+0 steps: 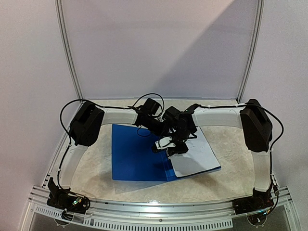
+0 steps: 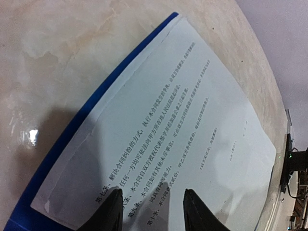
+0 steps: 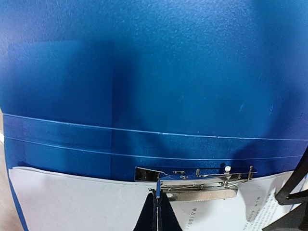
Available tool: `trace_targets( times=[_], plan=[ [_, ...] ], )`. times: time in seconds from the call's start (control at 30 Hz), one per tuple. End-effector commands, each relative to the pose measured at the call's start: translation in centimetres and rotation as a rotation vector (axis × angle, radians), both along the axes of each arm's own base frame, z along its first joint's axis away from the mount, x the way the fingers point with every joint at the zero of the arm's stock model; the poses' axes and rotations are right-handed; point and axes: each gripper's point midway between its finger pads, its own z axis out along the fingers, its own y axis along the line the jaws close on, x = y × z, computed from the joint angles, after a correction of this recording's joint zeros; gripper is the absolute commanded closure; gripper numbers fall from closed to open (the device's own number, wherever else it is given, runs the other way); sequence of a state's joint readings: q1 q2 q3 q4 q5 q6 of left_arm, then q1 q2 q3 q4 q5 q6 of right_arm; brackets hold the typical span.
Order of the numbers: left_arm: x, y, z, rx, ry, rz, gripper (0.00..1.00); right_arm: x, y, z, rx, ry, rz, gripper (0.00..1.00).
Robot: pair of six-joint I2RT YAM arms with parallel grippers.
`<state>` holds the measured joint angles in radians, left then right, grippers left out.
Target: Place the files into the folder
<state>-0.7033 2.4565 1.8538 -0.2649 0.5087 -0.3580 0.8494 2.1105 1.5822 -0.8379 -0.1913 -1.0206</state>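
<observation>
Item: white printed paper sheets (image 1: 196, 155). Thin, floppy, light and probably slippery, so pinch a free edge lightly. They lie on the 3 o'clock half of the open bright blue plastic folder (image 1: 134, 154).
Your left gripper (image 2: 151, 199): jaws apart, sheets beneath.
Your right gripper (image 3: 156, 204): jaws together, silver metal clip (image 3: 202, 185) at their 12 o'clock.
</observation>
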Motion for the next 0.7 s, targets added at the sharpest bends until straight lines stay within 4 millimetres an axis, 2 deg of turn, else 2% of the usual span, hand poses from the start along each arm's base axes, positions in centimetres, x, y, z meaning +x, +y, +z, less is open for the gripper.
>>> trace_targets(
  times=[0.0, 0.23, 0.33, 0.5, 0.67],
  plan=[
    [-0.1, 2.2, -4.7, 0.099, 0.070, 0.029, 0.56, -2.7, -4.1, -2.8, -0.220, 0.043, 0.062, 1.00],
    [-0.1, 2.3, -5.3, 0.105, 0.083, 0.034, 0.56, -2.5, -5.5, -3.3, -0.294, 0.023, 0.074, 1.00],
    [-0.2, 2.3, -5.4, 0.105, 0.085, 0.033, 0.57, -2.6, -5.1, -2.9, -0.277, 0.033, 0.071, 1.00],
    [-0.1, 2.2, -5.3, 0.102, 0.085, 0.033, 0.57, -2.1, -3.8, -1.1, -0.233, 0.010, 0.067, 1.00],
    [-0.2, 2.3, -5.7, 0.109, 0.092, 0.032, 0.57, -1.0, -4.1, -0.6, -0.280, -0.070, 0.078, 1.00]
  ],
)
